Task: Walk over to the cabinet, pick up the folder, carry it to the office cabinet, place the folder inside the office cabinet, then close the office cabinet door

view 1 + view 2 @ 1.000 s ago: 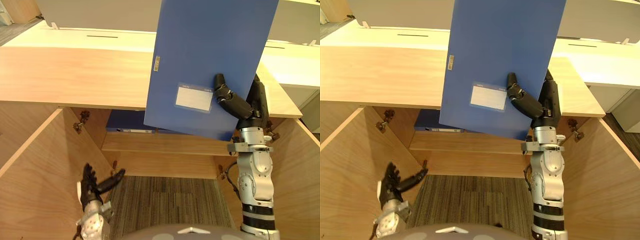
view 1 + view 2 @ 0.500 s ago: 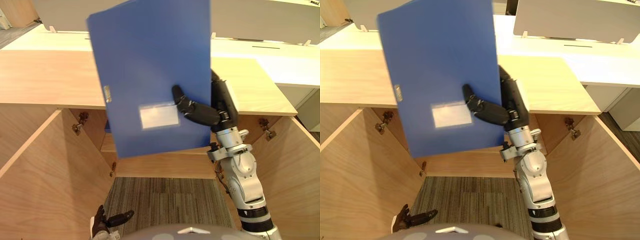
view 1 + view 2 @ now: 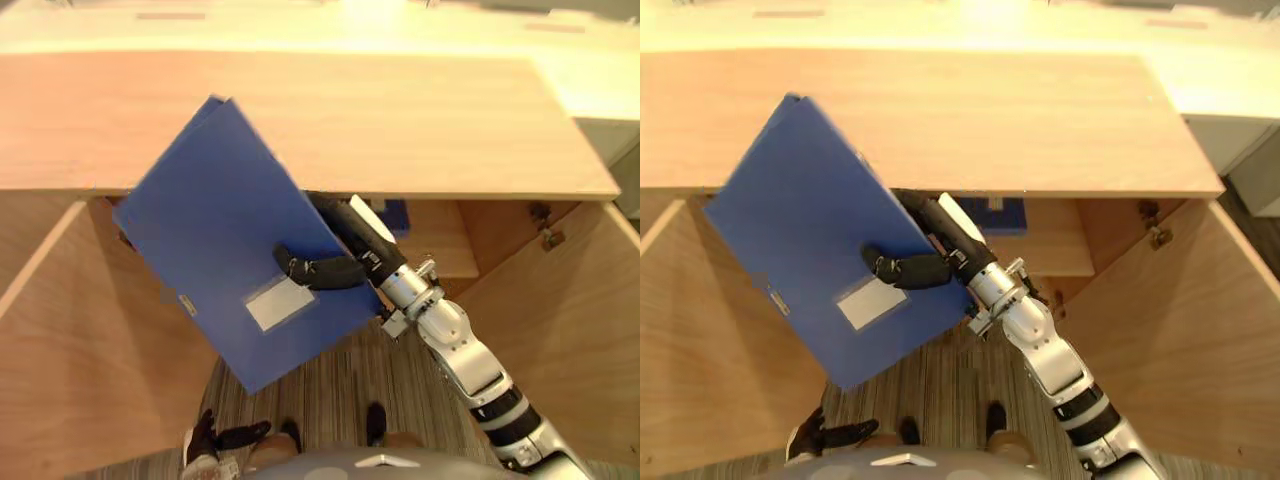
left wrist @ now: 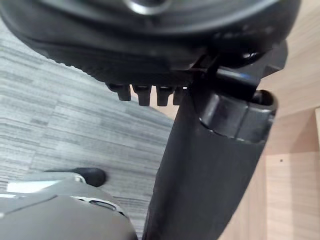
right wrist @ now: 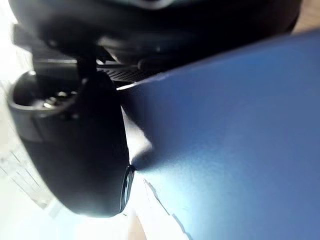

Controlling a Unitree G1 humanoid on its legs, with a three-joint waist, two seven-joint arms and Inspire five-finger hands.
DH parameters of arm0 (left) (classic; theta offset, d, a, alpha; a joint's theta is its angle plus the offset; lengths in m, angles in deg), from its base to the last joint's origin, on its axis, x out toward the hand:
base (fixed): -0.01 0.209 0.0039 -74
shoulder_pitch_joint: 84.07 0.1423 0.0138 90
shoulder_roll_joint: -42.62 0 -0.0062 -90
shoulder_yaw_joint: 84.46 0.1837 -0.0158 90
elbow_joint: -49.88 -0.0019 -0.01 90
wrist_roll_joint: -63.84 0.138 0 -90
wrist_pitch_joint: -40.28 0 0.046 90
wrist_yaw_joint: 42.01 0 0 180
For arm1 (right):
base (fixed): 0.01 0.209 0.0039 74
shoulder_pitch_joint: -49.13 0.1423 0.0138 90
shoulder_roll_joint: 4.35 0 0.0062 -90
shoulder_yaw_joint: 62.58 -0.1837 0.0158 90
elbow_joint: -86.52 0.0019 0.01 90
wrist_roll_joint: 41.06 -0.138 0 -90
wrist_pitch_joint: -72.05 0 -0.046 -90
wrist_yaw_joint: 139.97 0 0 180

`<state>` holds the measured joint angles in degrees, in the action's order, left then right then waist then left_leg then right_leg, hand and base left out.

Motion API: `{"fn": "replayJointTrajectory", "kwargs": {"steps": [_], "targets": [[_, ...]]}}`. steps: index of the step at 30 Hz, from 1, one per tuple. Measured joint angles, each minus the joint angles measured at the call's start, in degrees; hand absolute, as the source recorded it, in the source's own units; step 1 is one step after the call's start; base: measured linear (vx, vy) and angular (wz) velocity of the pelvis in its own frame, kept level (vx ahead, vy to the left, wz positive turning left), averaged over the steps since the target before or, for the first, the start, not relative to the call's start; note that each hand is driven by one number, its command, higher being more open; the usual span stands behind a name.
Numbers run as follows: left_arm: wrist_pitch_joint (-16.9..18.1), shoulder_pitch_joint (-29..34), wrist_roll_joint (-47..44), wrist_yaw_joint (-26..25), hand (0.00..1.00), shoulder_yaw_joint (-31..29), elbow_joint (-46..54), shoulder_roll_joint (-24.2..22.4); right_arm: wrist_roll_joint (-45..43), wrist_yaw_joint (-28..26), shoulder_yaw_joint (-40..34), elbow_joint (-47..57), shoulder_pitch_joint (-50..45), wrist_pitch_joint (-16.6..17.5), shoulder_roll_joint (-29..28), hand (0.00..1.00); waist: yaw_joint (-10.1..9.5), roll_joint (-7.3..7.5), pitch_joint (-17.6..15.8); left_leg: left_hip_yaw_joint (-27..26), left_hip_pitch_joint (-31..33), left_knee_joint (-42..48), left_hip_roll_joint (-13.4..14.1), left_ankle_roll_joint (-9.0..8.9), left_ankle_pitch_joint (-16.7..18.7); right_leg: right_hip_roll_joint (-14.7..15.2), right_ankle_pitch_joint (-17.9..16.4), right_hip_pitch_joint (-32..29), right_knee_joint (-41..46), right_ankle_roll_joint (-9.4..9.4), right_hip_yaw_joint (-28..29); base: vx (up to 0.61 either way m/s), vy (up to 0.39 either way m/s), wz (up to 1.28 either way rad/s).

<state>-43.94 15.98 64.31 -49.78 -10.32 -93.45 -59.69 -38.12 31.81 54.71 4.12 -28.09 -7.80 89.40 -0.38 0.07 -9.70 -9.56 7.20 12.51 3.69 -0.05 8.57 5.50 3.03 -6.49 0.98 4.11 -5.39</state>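
My right hand point(image 3: 330, 271) is shut on the blue folder point(image 3: 215, 260), with the thumb across its front face and the fingers behind its edge. The folder hangs tilted, its lower corner down over the carpet, in front of the open wooden cabinet point(image 3: 350, 120). A white label point(image 3: 280, 303) sits on its face. In the right wrist view the thumb point(image 5: 75, 150) presses on the blue cover point(image 5: 240, 130). My left hand point(image 3: 212, 438) hangs low near the floor, open, holding nothing.
Both cabinet doors stand open: the left door point(image 3: 70, 340) and the right door point(image 3: 570, 330). Inside, a shelf point(image 3: 440, 245) carries another blue folder point(image 3: 396, 213). Striped grey carpet point(image 3: 340, 390) lies between the doors. A pale desk point(image 3: 300, 15) runs behind the cabinet.
The camera has tipped downward. My right hand has swung the folder from upright above the cabinet top down and to the left, now tilted before the opening. The left hand stays low.
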Motion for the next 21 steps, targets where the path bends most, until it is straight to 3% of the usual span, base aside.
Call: {"fn": "replayJointTrajectory", "kwargs": {"steps": [7, 12, 17, 21], "targets": [[0.76, -6.21, -0.12, -0.39, 1.00, 3.03, 1.45, 0.60, 9.46, 2.21, 1.46, -6.08, 5.18, -0.07, 3.63, 0.00, -0.64, -1.88, -7.87, 0.41, 12.19, 10.06, 1.95, 0.28, 2.26, -0.79, -0.41, -11.12, 7.18, -0.57, 0.63, -0.12, 0.018, -0.05], [1.52, -11.35, -1.06, -0.48, 1.00, 3.79, 4.73, 1.29, 11.17, 4.87, 0.98, -8.40, 9.12, -0.17, 5.06, 0.00, -0.65, -2.66, -13.76, 0.32, 22.73, 18.42, 3.37, 0.48, 3.49, -0.98, -2.21, -22.97, 17.28, -1.09, 1.38, -0.15, -0.014, -0.10], [1.34, -13.38, -2.26, -0.89, 1.00, 4.42, 8.78, 1.27, 10.20, 5.86, -0.01, -8.41, 8.61, -0.95, 3.94, 0.00, -0.89, -2.98, -15.36, 0.49, 31.08, 26.00, 4.73, 0.27, 5.72, -0.43, -6.08, -33.30, 28.52, -1.56, 2.09, -0.16, -0.077, -0.04], [1.02, -15.21, -3.14, -1.50, 1.00, 4.43, 12.94, -0.33, 0.34, 6.66, -7.07, -7.35, 7.19, -2.00, -2.12, 0.00, -1.29, -3.03, -16.51, 0.84, 37.10, 30.10, 6.08, -0.20, 6.85, -0.24, -8.22, -39.76, 33.41, -2.29, 0.91, -0.13, -0.058, -0.01]]}}
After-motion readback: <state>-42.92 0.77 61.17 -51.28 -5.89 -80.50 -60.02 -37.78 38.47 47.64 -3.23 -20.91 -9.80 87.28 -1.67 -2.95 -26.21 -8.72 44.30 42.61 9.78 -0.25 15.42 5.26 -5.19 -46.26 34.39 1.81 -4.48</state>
